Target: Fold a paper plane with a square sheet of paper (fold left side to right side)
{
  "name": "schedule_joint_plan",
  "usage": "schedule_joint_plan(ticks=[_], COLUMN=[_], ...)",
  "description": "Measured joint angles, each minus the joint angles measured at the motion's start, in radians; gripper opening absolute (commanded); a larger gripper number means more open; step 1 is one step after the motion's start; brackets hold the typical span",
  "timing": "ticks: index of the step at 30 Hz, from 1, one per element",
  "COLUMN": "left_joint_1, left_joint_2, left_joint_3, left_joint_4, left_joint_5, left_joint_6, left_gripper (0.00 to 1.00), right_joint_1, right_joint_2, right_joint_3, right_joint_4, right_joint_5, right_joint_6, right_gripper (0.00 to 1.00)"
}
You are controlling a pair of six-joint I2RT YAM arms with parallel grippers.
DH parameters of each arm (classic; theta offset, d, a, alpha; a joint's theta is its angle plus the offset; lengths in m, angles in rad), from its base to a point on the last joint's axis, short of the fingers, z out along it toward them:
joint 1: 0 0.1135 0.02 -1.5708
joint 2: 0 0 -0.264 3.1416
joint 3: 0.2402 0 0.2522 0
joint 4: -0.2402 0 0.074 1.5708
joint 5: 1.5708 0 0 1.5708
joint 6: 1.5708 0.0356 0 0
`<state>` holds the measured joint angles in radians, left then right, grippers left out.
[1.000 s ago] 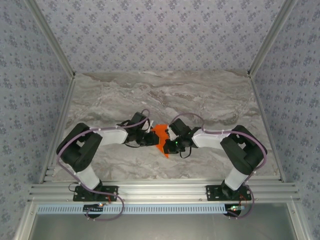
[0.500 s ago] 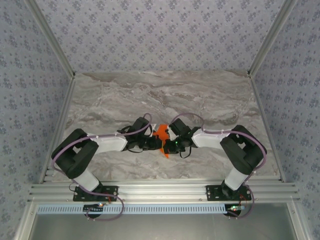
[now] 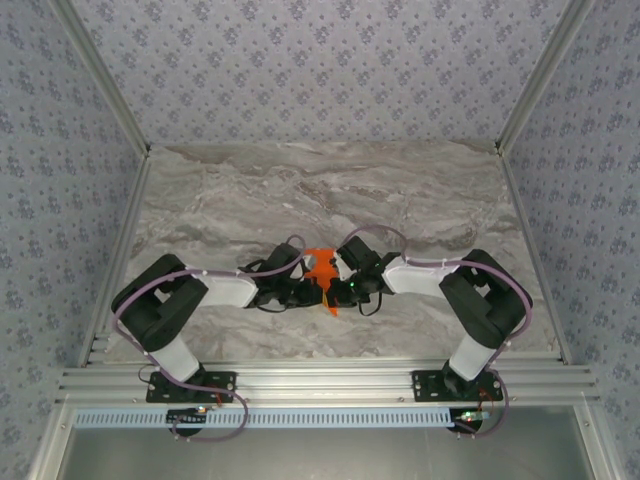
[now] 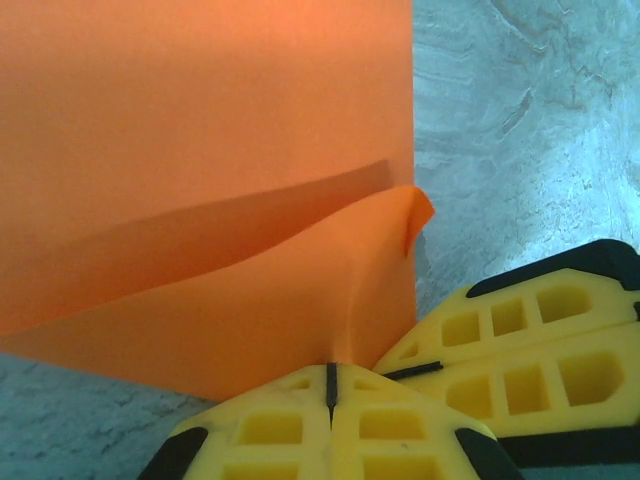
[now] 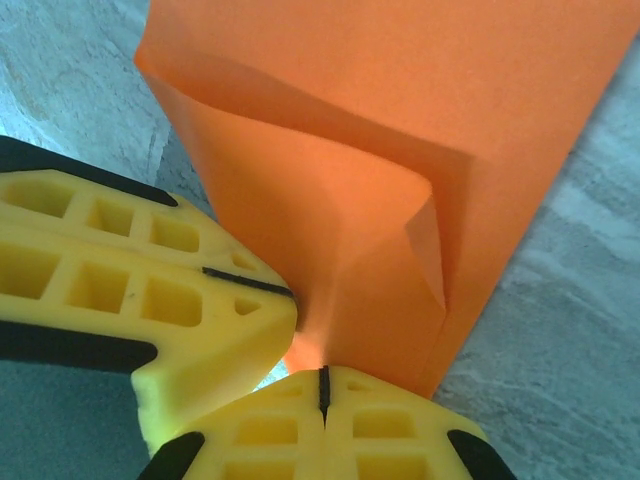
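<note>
Paper: I see the orange paper sheet [image 3: 319, 266], creased, lying on the bench [image 3: 420, 200] just near of the bench's centre.
Left fingers: left gripper [image 4: 328, 375] pressed together, pinching the sheet's lower edge.
Right fingers: right gripper [image 5: 322, 378] pressed together on that same edge, right beside the left.

Left gripper [image 4: 328, 378], yellow jaws pressed together on the lower edge of the orange sheet of paper [image 4: 200, 120]; the sheet spreads across the upper left, a lifted layer crossing it in a shadowed crease, its corner curled at the right edge; right gripper [image 4: 400, 371], jaws likewise together, meets the sheet just beside; grey marbled surface [image 4: 520, 120] behind.
</note>
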<state>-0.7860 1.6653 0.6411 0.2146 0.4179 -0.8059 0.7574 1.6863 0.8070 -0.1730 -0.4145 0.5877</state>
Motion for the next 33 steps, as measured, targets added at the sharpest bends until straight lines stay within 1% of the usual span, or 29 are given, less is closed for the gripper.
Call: schedule_joint_plan(ticks=[6,11,20,30,33], left_joint_1=[0.002,0.019,0.130,0.260,0.286], left_joint_2=[0.000,0.000,0.000,0.011,0.011], left_joint_3=[-0.006,0.004,0.039,0.066,0.079], left_joint_4=[0.011,-0.008,-0.084,-0.130,-0.152], left_joint_5=[-0.011,-0.011,-0.018,0.005,0.002], left_joint_6=[0.001,0.024,0.106,0.179,0.197], left_gripper=[0.00,0.00,0.00,0.00,0.01], right_joint_1=[0.008,0.015,0.016,0.014,0.011], right_joint_2=[0.003,0.006,0.015,0.013,0.011], right_joint_3=[0.015,0.023,0.026,0.018,0.013], right_joint_4=[-0.024,-0.035,-0.013,0.002,0.006], right_joint_5=[0.018,0.035,0.037,0.036,0.033], right_joint_6=[-0.003,-0.005,-0.008,-0.019,-0.027], right_gripper=[0.00,0.00,0.00,0.00,0.00])
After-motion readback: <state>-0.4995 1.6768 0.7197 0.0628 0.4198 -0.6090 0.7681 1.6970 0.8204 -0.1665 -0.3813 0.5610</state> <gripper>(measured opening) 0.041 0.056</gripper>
